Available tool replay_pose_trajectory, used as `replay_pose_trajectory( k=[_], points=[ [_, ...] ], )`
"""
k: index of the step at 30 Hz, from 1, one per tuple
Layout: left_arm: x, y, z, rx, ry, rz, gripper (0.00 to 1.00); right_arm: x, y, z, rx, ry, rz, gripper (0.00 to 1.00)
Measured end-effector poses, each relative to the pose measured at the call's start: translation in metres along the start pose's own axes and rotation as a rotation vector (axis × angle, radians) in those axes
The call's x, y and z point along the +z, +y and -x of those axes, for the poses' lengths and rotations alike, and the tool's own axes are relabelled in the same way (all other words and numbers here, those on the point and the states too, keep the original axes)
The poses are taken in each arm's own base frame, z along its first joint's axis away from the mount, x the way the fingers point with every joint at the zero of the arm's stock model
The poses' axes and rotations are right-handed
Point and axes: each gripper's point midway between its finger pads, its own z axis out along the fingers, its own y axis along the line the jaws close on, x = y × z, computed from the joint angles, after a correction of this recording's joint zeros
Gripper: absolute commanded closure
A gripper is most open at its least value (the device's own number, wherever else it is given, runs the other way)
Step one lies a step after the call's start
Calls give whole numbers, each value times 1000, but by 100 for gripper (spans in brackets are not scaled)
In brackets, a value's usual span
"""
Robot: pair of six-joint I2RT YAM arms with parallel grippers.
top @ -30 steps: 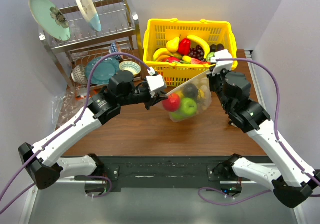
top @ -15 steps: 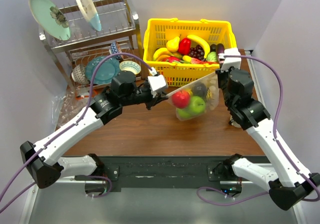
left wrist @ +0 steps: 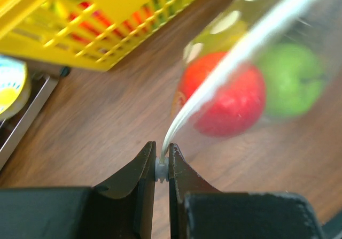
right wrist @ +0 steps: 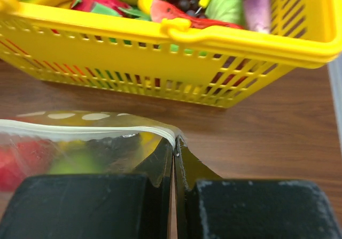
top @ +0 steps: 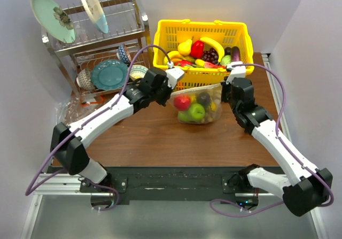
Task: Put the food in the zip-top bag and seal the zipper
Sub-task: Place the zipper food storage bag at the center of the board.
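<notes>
Over the brown table (top: 149, 137), just in front of the yellow basket (top: 203, 78), we find the zip-top bag (top: 214, 94) hanging above the wood, drawn out between the two arms. Through its clear wall we record one red round fruit (top: 183, 101), a green apple (top: 197, 111) touching it, a second green piece (top: 184, 117) lower down, a dark piece (top: 203, 97) behind them, and a tan-yellow mass (top: 214, 108) at the right side whose form we cannot make out. The left gripper (left wrist: 162, 164) has its jaws pressed together on the left end of the zipper (left wrist: 243, 49). In the left wrist view the pale strip is nipped between the black fingers (left wrist: 136, 175) and runs up and away across the blurred red and green fruit. The right gripper (right wrist: 175, 152) is likewise clamped, pinching the bag's right corner at the mouth edge, with the film caught between its jaws. Whether the zipper is pressed closed along its length we cannot tell. The basket holds bananas (top: 212, 44), a yellow pear (top: 185, 46), a red piece (top: 197, 48), dark grapes (top: 211, 54), an eggplant (top: 235, 52) and a watermelon slice (right wrist: 163, 12). At the far left a dish rack (top: 101, 46) carries upright plates (top: 53, 17).
</notes>
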Motion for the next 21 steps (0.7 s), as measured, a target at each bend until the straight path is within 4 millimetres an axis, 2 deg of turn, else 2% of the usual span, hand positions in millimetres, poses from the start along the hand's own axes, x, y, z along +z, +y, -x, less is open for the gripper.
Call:
replay_pose_trajectory(
  k=[2, 3, 4, 5, 6, 7, 8, 9, 10, 15, 21],
  points=[
    [5, 13, -5, -32, 28, 55, 100, 4, 6, -3, 20, 6, 21, 98],
    [6, 19, -5, -53, 31, 79, 94, 6, 10, -2, 32, 1, 35, 96],
    [5, 24, -4, -74, 26, 98, 71, 7, 12, 0, 43, -5, 46, 93],
    [4, 31, -1, -92, 19, 118, 59, 8, 15, 1, 51, -9, 57, 38],
    [3, 36, 2, -112, 8, 134, 49, 8, 17, 1, 56, -9, 65, 19],
    [2, 43, 4, -127, 2, 156, 35, 8, 18, 1, 65, -10, 67, 6],
    [0, 49, 6, -140, -4, 174, 31, 9, 18, 3, 68, -15, 68, 1],
    [-1, 54, 6, -163, -9, 192, 29, 9, 18, 6, 70, -21, 67, 1],
    [-3, 59, 6, -169, -11, 204, 21, 9, 18, 8, 79, -25, 65, 1],
    [-22, 67, 17, -201, -63, 241, 16, 4, 14, 25, 112, -60, 50, 1],
    [-78, 72, 41, -217, -215, 269, 12, -20, 4, 55, 187, -112, 26, 1]
  ],
)
